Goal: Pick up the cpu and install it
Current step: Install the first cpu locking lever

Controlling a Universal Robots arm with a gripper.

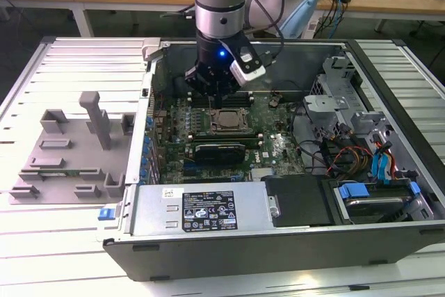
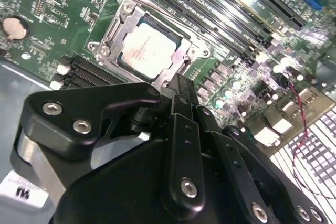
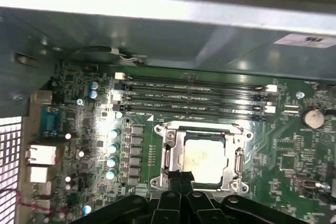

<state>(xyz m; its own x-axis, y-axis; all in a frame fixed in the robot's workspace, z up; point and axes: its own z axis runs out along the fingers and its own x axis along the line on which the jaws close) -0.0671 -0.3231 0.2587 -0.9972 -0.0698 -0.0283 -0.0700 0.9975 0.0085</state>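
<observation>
The cpu (image 1: 227, 122) lies flat in the metal-framed socket on the green motherboard, its silver top plate facing up. Both wrist views show the cpu (image 2: 149, 51) (image 3: 206, 160) seated inside the socket frame. My gripper (image 1: 217, 99) hangs just above the socket's edge, on the side towards the case's back wall. In the wrist views the black fingers come together at a narrow tip, so the gripper (image 2: 177, 85) (image 3: 180, 176) is shut with nothing between them. That tip stands at the rim of the socket frame, beside the cpu and not on it.
Several long black memory slots (image 3: 194, 95) run beside the socket. The open case's walls (image 1: 278, 50) surround the board. A power supply (image 1: 201, 210) sits at the front, and drive cages and cables (image 1: 361, 151) are at the exterior view's right. A grey fixture (image 1: 69, 151) lies outside at the left.
</observation>
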